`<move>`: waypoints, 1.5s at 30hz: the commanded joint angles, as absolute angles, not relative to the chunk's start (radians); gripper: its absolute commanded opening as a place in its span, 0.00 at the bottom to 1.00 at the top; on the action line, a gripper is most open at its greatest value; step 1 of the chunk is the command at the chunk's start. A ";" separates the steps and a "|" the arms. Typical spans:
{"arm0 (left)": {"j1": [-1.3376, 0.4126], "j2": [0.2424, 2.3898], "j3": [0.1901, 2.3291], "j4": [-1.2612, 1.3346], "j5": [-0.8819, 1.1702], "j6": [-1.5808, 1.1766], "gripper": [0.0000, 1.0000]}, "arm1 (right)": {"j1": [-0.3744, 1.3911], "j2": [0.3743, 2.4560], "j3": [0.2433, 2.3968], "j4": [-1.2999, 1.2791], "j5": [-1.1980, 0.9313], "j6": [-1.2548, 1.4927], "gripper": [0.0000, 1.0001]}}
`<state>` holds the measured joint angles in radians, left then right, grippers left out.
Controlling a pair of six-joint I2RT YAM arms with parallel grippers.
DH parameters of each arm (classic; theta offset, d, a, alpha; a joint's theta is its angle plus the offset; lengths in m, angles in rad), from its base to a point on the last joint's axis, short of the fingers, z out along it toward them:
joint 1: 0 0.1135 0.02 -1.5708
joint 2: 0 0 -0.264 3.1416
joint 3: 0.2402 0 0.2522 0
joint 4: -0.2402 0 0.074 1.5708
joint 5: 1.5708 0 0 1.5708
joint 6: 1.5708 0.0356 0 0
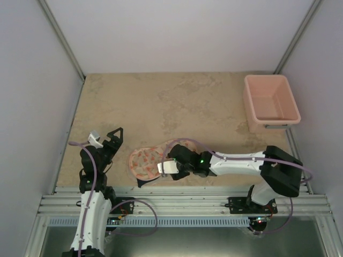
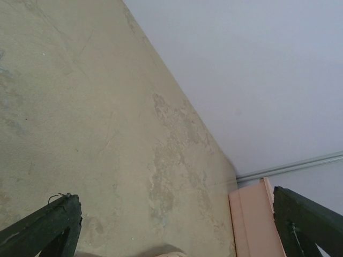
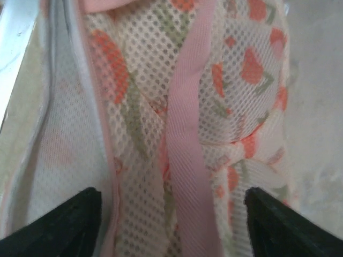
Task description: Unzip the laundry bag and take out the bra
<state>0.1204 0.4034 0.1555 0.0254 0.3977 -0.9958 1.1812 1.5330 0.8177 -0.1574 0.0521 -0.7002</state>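
While left fingers (image 2: 43, 227) gape empty, right fingers (image 3: 64, 227) spread wide over the laundry bag (image 1: 144, 162) on mottled beige table (image 1: 187, 101) (white walls (image 1: 177, 32)).

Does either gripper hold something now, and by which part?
Nothing is held: left gripper open over the table, right gripper open over the laundry bag.

Table (image 1: 203, 101): flat, beige, mottled with darker blotches; walls on the left, right and far sides.

Two things lie on it.
- Laundry bag (image 1: 144, 162): close to the near edge, left of centre. Lies flat, one elongated shape. Cream mesh, orange-red print, pink trim.
- Pink tub (image 1: 270, 104): far right, upright, open side up, well apart from the bag.

Small dark piece (image 1: 142, 182) at the bag's near edge; identity unclear.
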 commanded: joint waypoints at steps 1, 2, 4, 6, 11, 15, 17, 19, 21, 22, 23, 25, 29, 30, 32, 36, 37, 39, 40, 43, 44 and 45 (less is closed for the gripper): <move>0.127 0.393 0.142 0.018 0.389 -0.996 0.99 | 1.183 1.588 0.863 -0.127 0.112 -0.721 0.58; 0.127 0.391 0.141 0.018 0.390 -0.997 0.99 | 1.183 1.586 0.871 -0.132 0.106 -0.718 0.47; 0.127 0.390 0.142 0.018 0.389 -0.998 0.99 | 1.183 1.569 0.882 -0.145 0.086 -0.713 0.33; 0.127 0.390 0.142 0.018 0.389 -0.997 0.99 | 1.184 1.548 0.905 -0.170 0.069 -0.699 0.19; 0.127 0.387 0.141 0.022 0.393 -0.997 0.99 | 1.170 1.504 0.987 -0.277 0.034 -0.640 0.00; 0.127 0.380 0.145 0.037 0.406 -0.988 0.99 | 1.099 1.533 1.124 -0.449 -0.026 -0.542 0.01; 0.127 0.375 0.147 0.054 0.421 -0.978 0.99 | 1.042 1.571 1.216 -0.558 -0.100 -0.478 0.01; 0.127 0.372 0.152 0.073 0.436 -0.971 0.99 | 0.977 1.604 1.300 -0.646 -0.210 -0.430 0.00; 0.127 0.371 0.152 0.094 0.455 -0.965 0.99 | 0.905 1.629 1.358 -0.684 -0.313 -0.405 0.01; 0.126 0.370 0.153 0.103 0.463 -0.964 0.99 | 0.872 1.640 1.380 -0.690 -0.358 -0.404 0.00; 0.127 0.370 0.153 0.108 0.468 -0.963 0.99 | 0.843 1.652 1.396 -0.685 -0.388 -0.407 0.01; 0.127 0.370 0.153 0.108 0.471 -0.960 0.99 | 0.807 1.693 1.435 -0.675 -0.392 -0.430 0.00; 0.126 0.372 0.153 0.098 0.467 -0.958 0.99 | 0.742 1.848 1.567 -0.688 -0.419 -0.486 0.01; 0.127 0.374 0.153 0.097 0.467 -0.959 0.99 | 0.726 1.888 1.605 -0.705 -0.422 -0.503 0.01; 0.127 0.376 0.152 0.095 0.468 -0.962 0.99 | 0.700 1.968 1.677 -0.744 -0.414 -0.524 0.01; 0.127 0.376 0.150 0.094 0.465 -0.965 0.99 | 0.640 2.081 1.791 -0.755 -0.437 -0.516 0.04; 0.127 0.377 0.149 0.094 0.464 -0.966 0.99 | 0.630 2.099 1.805 -0.734 -0.434 -0.507 0.06; 0.127 0.379 0.149 0.091 0.462 -0.967 0.99 | 0.618 2.126 1.822 -0.683 -0.421 -0.488 0.15; 0.127 0.379 0.149 0.091 0.462 -0.967 0.99 | 0.614 2.135 1.825 -0.654 -0.401 -0.473 0.23; 0.127 0.379 0.148 0.088 0.460 -0.965 0.99 | 0.610 2.152 1.844 -0.566 -0.234 -0.396 0.64; 0.126 0.379 0.149 0.087 0.459 -0.965 0.99 | 0.605 2.154 1.862 -0.556 -0.165 -0.349 0.76; 0.127 0.379 0.148 0.087 0.459 -0.965 0.99 | 0.597 2.151 1.883 -0.552 -0.108 -0.308 0.94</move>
<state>0.1207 0.3824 0.1555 0.0746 0.4511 -0.9733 0.6033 2.1437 1.8145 -0.6353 -0.3248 -0.4465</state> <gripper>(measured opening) 0.990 0.653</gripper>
